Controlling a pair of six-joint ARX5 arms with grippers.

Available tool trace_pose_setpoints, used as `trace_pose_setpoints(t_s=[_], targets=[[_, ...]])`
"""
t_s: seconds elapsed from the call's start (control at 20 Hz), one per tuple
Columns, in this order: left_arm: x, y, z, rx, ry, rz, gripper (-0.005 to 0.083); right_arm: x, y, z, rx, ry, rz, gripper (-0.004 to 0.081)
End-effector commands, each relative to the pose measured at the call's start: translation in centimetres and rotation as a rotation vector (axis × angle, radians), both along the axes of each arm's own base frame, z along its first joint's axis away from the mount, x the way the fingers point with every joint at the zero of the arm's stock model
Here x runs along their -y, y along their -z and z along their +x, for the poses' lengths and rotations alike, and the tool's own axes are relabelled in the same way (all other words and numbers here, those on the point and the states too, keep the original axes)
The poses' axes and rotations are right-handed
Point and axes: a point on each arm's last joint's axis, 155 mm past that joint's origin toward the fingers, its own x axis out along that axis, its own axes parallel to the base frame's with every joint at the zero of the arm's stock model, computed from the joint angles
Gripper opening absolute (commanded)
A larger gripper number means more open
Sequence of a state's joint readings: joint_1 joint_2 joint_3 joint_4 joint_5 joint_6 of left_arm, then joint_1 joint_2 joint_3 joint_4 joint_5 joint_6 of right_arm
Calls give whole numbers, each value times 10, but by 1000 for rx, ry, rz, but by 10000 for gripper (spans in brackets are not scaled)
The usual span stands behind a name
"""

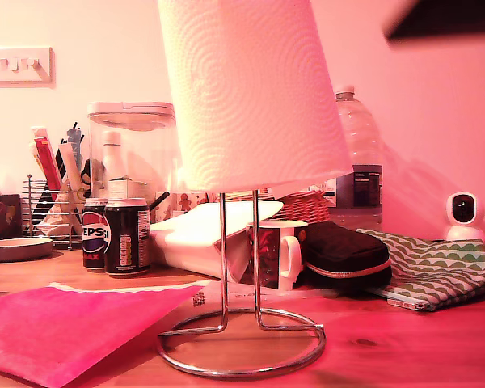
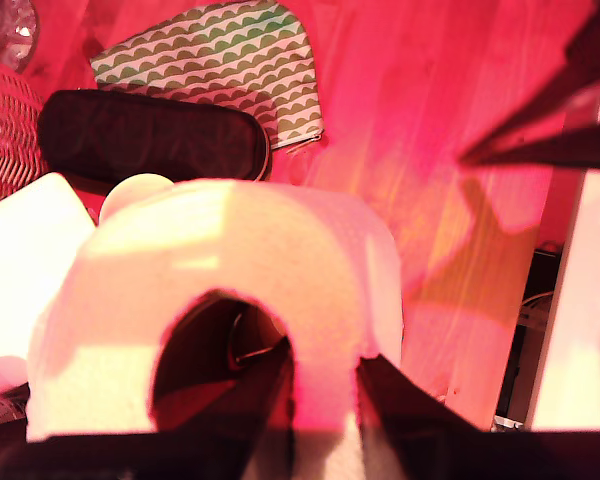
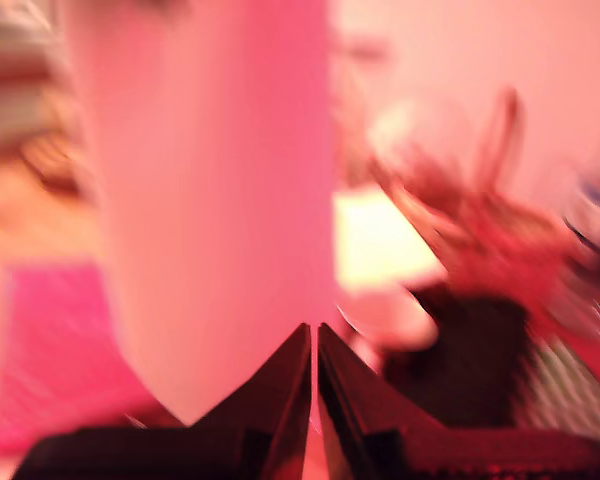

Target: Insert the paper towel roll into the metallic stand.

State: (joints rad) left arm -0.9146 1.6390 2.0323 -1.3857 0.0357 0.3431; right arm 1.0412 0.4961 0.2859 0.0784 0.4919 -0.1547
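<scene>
The paper towel roll (image 1: 250, 89) hangs upright above the table, white and embossed, its top cut off by the exterior view's upper edge. Below it stands the metallic stand (image 1: 241, 347), and its two rods (image 1: 223, 259) run up into the roll's lower end. In the first wrist view I look down on the roll's end (image 2: 220, 270) and hollow core. My first gripper (image 2: 323, 358) is shut on the roll's wall, one finger inside the core and one outside. My second gripper (image 3: 313, 328) is shut on nothing, just beside the blurred roll (image 3: 210, 200).
Two soda cans (image 1: 113, 236), a white bag (image 1: 198, 234), a mug (image 1: 279, 252), a black pouch (image 1: 343, 255) and a patterned pouch (image 1: 436, 271) stand behind the stand. A pink mat (image 1: 65, 323) lies at the exterior view's lower left. A dark arm part (image 1: 444, 18) shows at its upper right.
</scene>
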Motion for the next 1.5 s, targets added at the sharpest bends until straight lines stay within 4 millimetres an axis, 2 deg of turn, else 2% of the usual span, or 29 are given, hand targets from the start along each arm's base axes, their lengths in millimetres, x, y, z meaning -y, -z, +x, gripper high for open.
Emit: trace_pose_setpoints(t_s=[0.0, 0.2, 0.35, 0.5, 0.6, 0.7, 0.8, 1.1, 1.35, 1.4, 1.45], targets=[[3, 7, 3, -8, -5, 7, -21, 7, 1, 0, -6, 7, 25, -11], [3, 7, 3, -8, -5, 7, -21, 20, -12, -5, 3, -1, 100, -11], [3, 7, 3, -8, -5, 7, -21, 32, -15, -7, -3, 21, 135, -11], [3, 7, 3, -8, 0, 9, -3, 30, -19, -11, 2, -6, 153, -11], [5, 9, 2, -18, 10, 9, 85, 28, -18, -12, -3, -17, 157, -11], [8, 11, 1, -30, 17, 4, 223, 26, -19, -14, -3, -33, 161, -11], [8, 11, 0, -34, 19, 2, 287, 25, -20, -14, -1, -35, 164, -11], [12, 11, -5, -56, 37, -14, 271, 24, -20, -14, -10, -40, 177, -11], [11, 10, -5, -51, 35, -13, 12, 25, -20, -14, -12, -39, 181, -11], [11, 10, -5, -52, 33, -14, -23, 25, -20, -14, -11, -39, 181, -11], [9, 7, -5, -49, 28, -22, -21, 26, -21, -13, -8, -30, 182, -11]])
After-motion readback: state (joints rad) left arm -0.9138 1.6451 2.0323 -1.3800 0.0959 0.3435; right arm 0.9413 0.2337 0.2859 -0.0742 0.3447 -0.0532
